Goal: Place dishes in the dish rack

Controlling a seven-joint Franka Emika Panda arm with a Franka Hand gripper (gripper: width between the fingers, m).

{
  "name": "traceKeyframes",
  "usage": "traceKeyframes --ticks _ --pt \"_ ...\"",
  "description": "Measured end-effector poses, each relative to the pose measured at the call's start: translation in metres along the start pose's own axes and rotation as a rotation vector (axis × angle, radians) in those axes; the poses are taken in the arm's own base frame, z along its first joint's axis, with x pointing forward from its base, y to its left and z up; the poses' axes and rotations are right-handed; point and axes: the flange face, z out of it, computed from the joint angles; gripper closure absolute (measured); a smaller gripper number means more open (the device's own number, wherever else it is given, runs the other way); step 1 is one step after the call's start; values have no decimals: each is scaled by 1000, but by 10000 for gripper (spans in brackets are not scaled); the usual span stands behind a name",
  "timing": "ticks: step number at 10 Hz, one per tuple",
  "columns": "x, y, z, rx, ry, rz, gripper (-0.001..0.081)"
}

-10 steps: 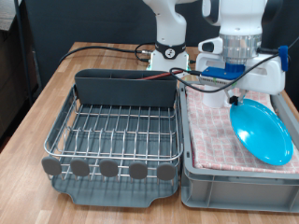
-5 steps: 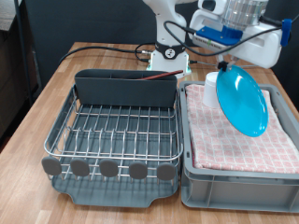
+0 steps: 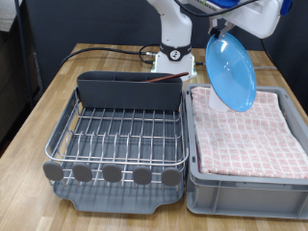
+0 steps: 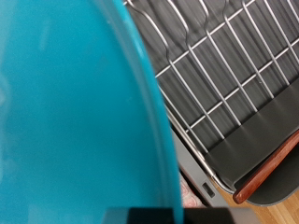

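arm [image 3: 173, 24] high at the exterior view's top

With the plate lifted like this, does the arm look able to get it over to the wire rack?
Probably yes. The plate hangs tilted on edge above the cloth-lined crate, clear of its walls. The dish rack beside it shows bare wires, and nothing stands between them. The jaws are in view at the exterior view's top.

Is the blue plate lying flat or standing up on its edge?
On its edge. The plate hangs tilted in the air under the gripper, above the cloth-lined crate, beside the dish rack.
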Motion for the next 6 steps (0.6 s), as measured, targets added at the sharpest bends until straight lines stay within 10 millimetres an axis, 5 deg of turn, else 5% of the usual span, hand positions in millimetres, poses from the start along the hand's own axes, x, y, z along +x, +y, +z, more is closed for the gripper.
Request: traceKeyframes --ticks 3,6 --pt "8 3 9 -20 10 3 789" --pt "50 15 20 -24 82 -112 789"
